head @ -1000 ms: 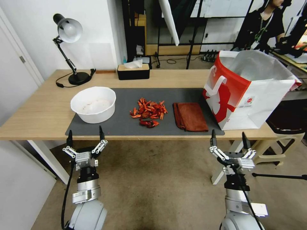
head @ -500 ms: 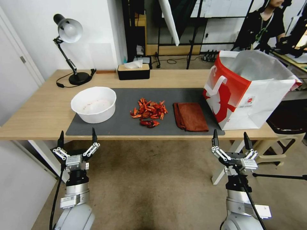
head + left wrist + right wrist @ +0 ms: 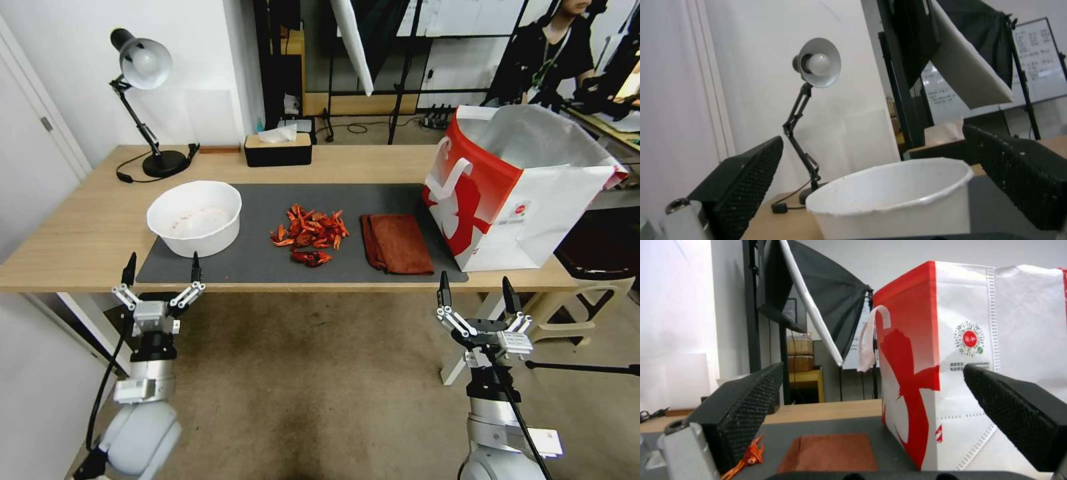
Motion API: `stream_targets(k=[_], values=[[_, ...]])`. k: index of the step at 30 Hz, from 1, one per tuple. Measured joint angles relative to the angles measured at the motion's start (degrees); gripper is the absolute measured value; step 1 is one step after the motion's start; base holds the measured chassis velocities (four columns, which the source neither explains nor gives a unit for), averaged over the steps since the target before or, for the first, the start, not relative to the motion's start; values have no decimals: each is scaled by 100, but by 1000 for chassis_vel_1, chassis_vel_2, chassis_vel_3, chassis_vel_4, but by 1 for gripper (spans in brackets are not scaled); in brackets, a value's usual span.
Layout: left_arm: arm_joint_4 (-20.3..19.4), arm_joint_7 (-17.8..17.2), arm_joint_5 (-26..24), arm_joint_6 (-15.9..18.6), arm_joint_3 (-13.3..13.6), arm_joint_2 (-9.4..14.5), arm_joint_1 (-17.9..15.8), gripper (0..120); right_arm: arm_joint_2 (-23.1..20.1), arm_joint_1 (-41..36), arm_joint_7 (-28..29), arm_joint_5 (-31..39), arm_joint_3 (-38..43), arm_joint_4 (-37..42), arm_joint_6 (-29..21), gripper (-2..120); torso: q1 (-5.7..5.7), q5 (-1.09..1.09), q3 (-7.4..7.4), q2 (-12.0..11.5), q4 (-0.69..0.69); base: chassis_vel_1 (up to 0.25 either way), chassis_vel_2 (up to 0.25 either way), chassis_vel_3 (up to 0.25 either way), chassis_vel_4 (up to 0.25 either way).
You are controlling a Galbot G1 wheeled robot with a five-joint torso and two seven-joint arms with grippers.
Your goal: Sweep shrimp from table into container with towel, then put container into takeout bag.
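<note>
A heap of red-orange shrimp (image 3: 309, 235) lies mid-mat on the table (image 3: 80, 233). The white round container (image 3: 194, 217) (image 3: 893, 196) stands at the mat's left end. A rust-red towel (image 3: 397, 243) (image 3: 831, 453) lies folded right of the shrimp. The red and white takeout bag (image 3: 513, 187) (image 3: 969, 373) stands open at the right. My left gripper (image 3: 161, 268) is open just before the table's front edge, below the container. My right gripper (image 3: 475, 288) is open before the edge, below the towel and bag.
A dark grey mat (image 3: 267, 257) covers the table's middle. A desk lamp (image 3: 143, 100) (image 3: 811, 100) and a black tissue box (image 3: 278, 148) stand at the back. A white chair (image 3: 587, 293) is under the table's right end. Bare floor lies around my arms.
My left gripper has swung leftward and now sits below the container's left side, slightly higher than half a second ago. The right gripper has barely moved.
</note>
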Motion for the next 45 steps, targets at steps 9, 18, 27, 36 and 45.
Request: stream_targets(k=[9, 18, 27, 36, 45], values=[[192, 89, -947, 481, -7, 952, -510, 100, 25, -12, -11, -16, 7, -18, 26, 100, 0, -1, 0, 0, 1, 0, 0, 0, 0], [575, 231, -1161, 486, -70, 1679, -864, 100, 55, 6, -7, -23, 16, -45, 49, 100, 0, -2, 0, 0, 1, 0, 0, 0, 0], [1042, 542, -1140, 293, -90, 2404, -1107, 100, 32, 35, -8, 75, 29, -47, 65, 100, 0, -1, 0, 0, 1, 0, 0, 0, 0], [1705, 1065, -680, -226, -195, 3049, -1249, 100, -6, 95, -18, 240, 37, -51, 39, 100, 0, -1, 0, 0, 1, 0, 0, 0, 0], [2117, 1657, -429, -655, -211, 3374, -1369, 100, -19, 174, -31, 330, 43, -96, 38, 100, 0, -2, 0, 0, 1, 0, 0, 0, 0]])
